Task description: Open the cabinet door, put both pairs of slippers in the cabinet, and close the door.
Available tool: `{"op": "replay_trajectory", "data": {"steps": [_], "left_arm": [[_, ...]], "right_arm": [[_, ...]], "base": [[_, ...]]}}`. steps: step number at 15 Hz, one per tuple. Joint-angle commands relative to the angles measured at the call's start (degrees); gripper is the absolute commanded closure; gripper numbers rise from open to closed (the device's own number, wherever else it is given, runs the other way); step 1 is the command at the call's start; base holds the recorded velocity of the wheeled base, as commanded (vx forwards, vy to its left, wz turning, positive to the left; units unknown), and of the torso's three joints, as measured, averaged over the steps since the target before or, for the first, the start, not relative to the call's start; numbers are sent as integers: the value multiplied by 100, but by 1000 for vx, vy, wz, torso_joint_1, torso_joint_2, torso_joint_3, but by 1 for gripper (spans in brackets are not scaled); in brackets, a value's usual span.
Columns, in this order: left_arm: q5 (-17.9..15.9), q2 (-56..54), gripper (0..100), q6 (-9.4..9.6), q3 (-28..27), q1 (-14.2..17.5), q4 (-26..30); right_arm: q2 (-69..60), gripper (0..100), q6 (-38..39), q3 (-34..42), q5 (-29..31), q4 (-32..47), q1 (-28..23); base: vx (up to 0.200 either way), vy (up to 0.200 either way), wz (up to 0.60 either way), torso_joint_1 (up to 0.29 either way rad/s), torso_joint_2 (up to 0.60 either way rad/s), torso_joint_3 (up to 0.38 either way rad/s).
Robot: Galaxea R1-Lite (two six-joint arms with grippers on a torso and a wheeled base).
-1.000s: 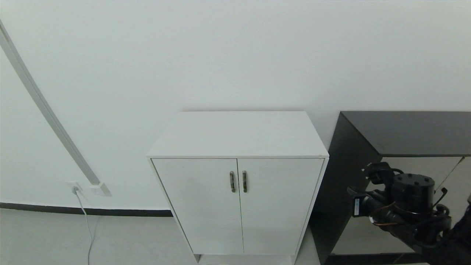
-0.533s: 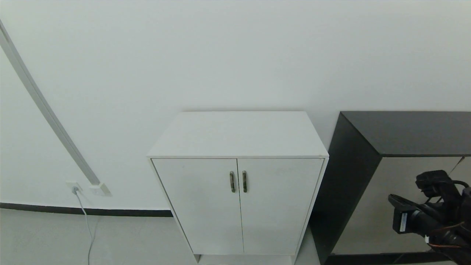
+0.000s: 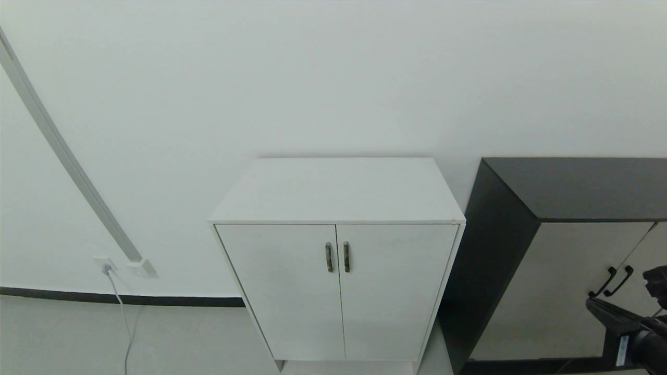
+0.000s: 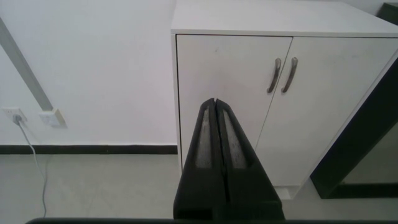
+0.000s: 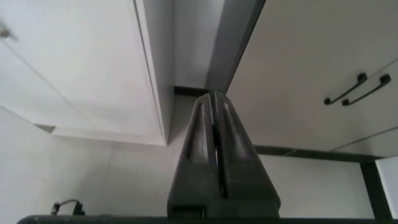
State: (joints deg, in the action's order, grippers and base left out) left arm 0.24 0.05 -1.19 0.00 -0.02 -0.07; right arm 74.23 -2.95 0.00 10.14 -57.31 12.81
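Head view high, frontal on white cabinet; wrist views lower, nearer, left on same cabinet, right also on black cabinet's doors.

Nothing legible. A small white label sticks to the side of the right arm's dark wrist housing, in front of the black cabinet; whatever is printed on it is too small to read.

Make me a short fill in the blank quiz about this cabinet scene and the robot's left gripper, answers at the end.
Both doors of the white cabinet are ___. The cabinet beside it, on the robot's right, is ___ on top. The left gripper has its fingers ___, with no gap between them. The white cabinet has ___ handles, side by side at the middle.
Missing words: closed; black; shut; two.
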Motion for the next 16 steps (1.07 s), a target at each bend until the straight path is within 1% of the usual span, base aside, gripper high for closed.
{"op": "replay_trajectory", "data": {"steps": [1,4,5,10,12,15,16], "left_arm": [[2,4,100,-4,0,2,-1],[2,4,100,-4,0,2,-1],[2,4,100,5,0,2,-1],[2,4,100,-4,0,2,-1],[11,4,100,-4,0,2,-1],[11,4,100,-4,0,2,-1],[11,4,100,-4,0,2,-1]], "right_arm": [[-1411,100,-13,0,-197,1143,11],[-2246,100,-13,0,-452,2224,11],[-2343,100,-13,0,-478,2356,11],[-3195,100,-4,0,-874,4061,37],[-3406,100,-4,0,-944,4368,46],[-3564,100,5,0,-953,4623,46],[-3644,100,5,0,-962,4861,90]], "base": [[0,0,0,0,0,0],[0,0,0,0,0,0],[0,0,0,0,0,0],[0,0,0,0,0,0],[0,0,0,0,0,0],[0,0,0,0,0,0],[0,0,0,0,0,0]]}}
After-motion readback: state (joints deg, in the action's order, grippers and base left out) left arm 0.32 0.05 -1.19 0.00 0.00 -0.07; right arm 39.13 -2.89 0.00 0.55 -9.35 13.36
